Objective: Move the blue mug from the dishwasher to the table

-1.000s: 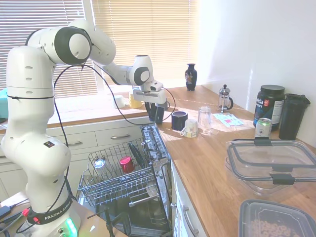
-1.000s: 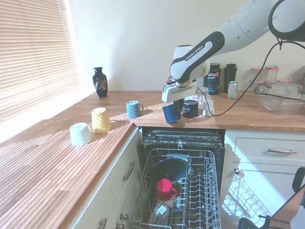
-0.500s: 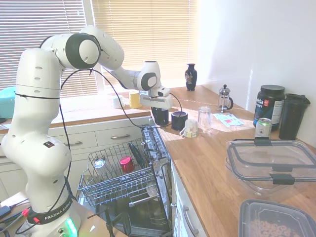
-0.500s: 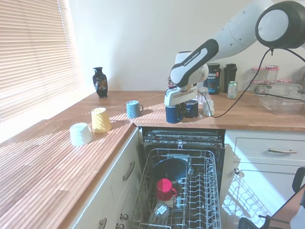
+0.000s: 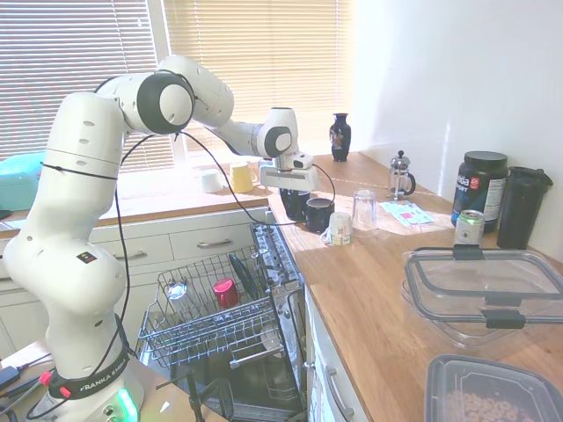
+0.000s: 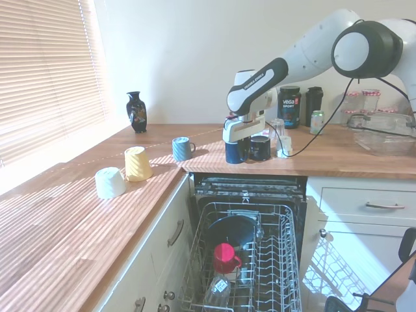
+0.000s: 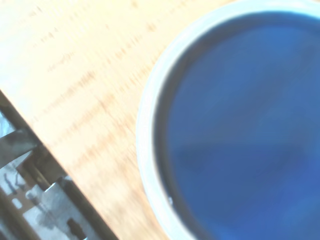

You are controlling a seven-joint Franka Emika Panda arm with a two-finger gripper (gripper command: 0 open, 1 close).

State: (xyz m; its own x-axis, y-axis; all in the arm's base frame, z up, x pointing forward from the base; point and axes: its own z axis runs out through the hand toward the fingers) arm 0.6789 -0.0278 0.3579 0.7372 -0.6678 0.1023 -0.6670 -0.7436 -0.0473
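My gripper (image 5: 296,188) (image 6: 237,137) is shut on the rim of the blue mug (image 5: 293,205) (image 6: 234,152). The mug hangs upright, right down at the table (image 5: 369,290) (image 6: 65,221), close to its edge above the dishwasher; I cannot tell if it touches the wood. Another navy mug (image 5: 319,214) (image 6: 260,148) stands right beside it. The dishwasher's wire rack (image 5: 211,308) (image 6: 247,260) is pulled out below. In the wrist view the blue mug's inside (image 7: 240,130) fills most of the picture, over wood grain (image 7: 75,75).
On the table stand a slate-blue mug (image 6: 182,148), a yellow mug (image 6: 136,163), an upturned white mug (image 6: 110,182), a dark vase (image 6: 136,111), a glass (image 5: 365,211), a small white cup (image 5: 339,230), a French press (image 5: 401,176) and plastic containers (image 5: 484,290). A red cup (image 6: 225,257) sits in the rack.
The arm carried the blue mug from over the table's edge inward and down, ending beside the other navy mug. The grip stayed shut.
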